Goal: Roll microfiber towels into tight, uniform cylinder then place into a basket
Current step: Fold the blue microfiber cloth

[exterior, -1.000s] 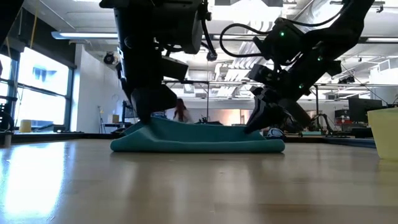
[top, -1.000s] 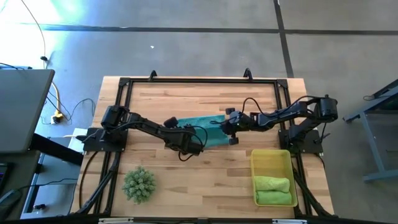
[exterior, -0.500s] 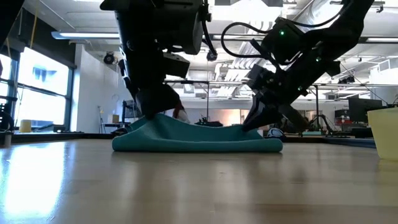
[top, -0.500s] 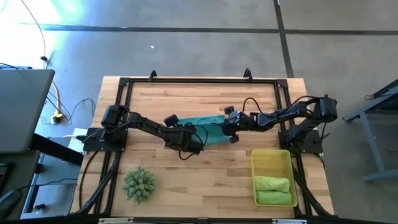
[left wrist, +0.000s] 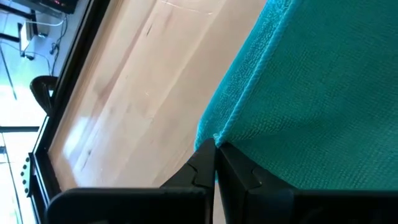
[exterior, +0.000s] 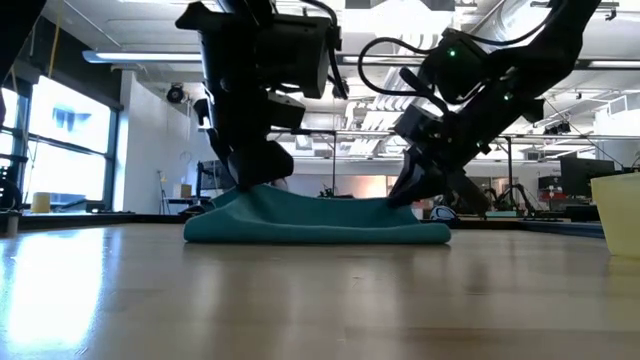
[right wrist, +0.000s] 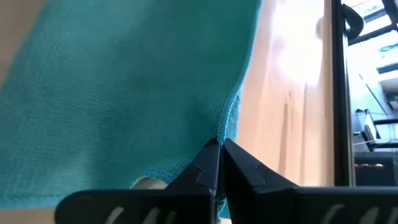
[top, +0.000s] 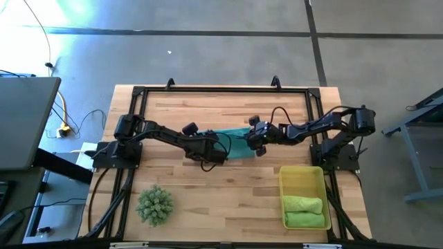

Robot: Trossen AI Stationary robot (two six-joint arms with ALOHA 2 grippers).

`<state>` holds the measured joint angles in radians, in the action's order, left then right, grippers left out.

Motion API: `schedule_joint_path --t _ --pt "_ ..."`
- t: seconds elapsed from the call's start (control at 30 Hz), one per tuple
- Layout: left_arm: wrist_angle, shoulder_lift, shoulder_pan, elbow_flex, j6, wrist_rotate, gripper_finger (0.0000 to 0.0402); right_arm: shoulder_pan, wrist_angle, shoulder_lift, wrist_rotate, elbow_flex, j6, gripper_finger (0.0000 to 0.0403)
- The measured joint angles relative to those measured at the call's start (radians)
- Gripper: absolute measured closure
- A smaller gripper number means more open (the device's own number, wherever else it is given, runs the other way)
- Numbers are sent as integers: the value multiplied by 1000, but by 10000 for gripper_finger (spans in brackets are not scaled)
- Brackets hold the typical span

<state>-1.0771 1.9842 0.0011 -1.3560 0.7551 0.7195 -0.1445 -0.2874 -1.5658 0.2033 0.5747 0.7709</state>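
the teal towel (top: 232,138) lies mid-table, its two far corners lifted. the left gripper (left wrist: 214,148) pinches one corner with jaws pressed together, and the right gripper (right wrist: 219,144) pinches the other the same way. the yellow basket (top: 302,178) sits at the table's right front, holding two green rolled towels (top: 303,211).

Landmark: we take the wooden table (top: 208,200) as reference.
Plant-like ball: we see a spiky green ball (top: 154,205) resting on the table's near-left area.
Frame: we see a black metal frame (top: 221,88) along the table's edges.
Yellow plug: we see one (top: 64,128) on the floor beyond the table's left side.
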Motion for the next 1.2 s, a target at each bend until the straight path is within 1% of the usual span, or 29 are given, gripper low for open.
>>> schedule_joint_path --t 0.23,0.43,0.63,0.73,0.83,0.9,0.93,1.03,1.1,1.17,1.2 --pt "1 0 14 0 0 -8 401 -57 -3 0 -7 0 23 402" --pt "2 0 20 0 0 -8 401 -81 -8 0 -110 0 20 402" --pt "5 0 20 0 0 -8 401 -80 -17 0 -123 0 23 399" --pt "6 0 20 0 0 -8 401 -80 -18 0 -126 0 23 381" --pt "6 0 20 0 0 -8 401 -80 -23 0 -122 0 24 347" --pt "7 0 23 0 0 -8 401 -80 -32 0 -71 0 53 321" --pt "9 0 26 0 0 -8 401 -80 -39 0 -29 0 73 309" --pt "18 0 40 0 0 -8 401 -80 -86 1 166 0 94 279" --pt "31 0 52 0 0 -9 401 -81 -96 1 259 0 94 268" --pt "36 0 62 0 0 -18 401 -74 -95 1 307 0 91 264" --pt "35 0 68 0 0 -28 401 -68 -93 1 311 0 75 264"
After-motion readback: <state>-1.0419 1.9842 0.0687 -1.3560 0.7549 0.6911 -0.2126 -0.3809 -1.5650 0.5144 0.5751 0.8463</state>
